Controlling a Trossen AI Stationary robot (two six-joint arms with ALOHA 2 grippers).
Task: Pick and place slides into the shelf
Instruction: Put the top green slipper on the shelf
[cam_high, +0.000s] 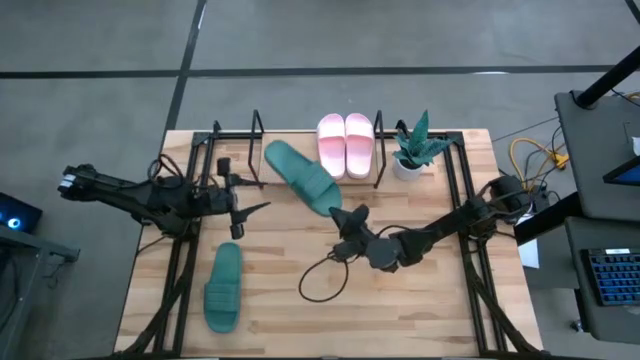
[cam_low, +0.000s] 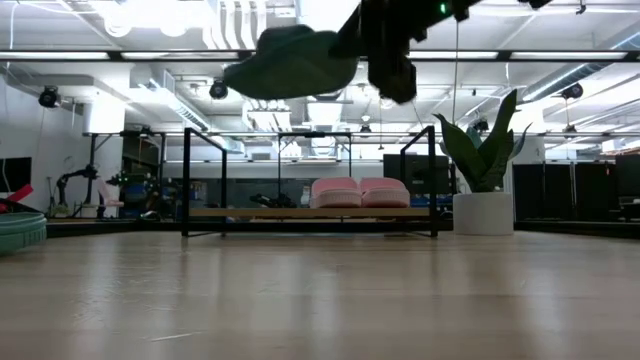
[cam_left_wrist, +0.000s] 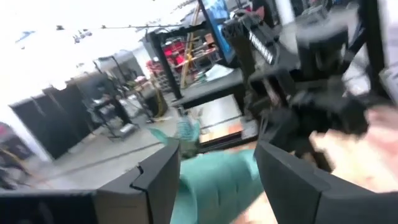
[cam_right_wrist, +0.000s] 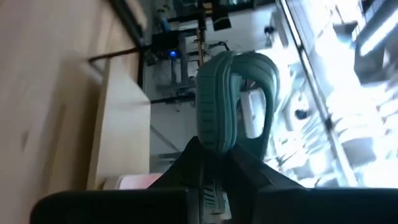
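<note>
My right gripper (cam_high: 345, 212) is shut on one dark green slide (cam_high: 300, 175), which is high above the table in the low view (cam_low: 290, 62), in front of the shelf (cam_low: 310, 180). The pale pink pair (cam_high: 345, 145) lies side by side on the shelf's right half. The second green slide (cam_high: 222, 285) lies flat on the table near its near left corner. My left gripper (cam_high: 248, 212) is open and touches nothing. It hovers left of the held slide, which shows between its fingers in the left wrist view (cam_left_wrist: 217, 183). My right gripper pinches the green slide between its two fingers at the sole's end nearest the gripper (cam_right_wrist: 214, 140). The fingers (cam_right_wrist: 186, 162) come from the table's right, pointing along the slide. The slide is lifted clear and reaches out toward the shelf's left half, with its strap (cam_right_wrist: 249, 68) at the part near the gripper.
A potted plant (cam_high: 415, 150) in a white pot stands at the shelf's right end. A dark cable loop (cam_high: 320, 280) hangs in the air from the right arm. The shelf's left half (cam_high: 235, 150) holds nothing. Black arm frames run along both table sides.
</note>
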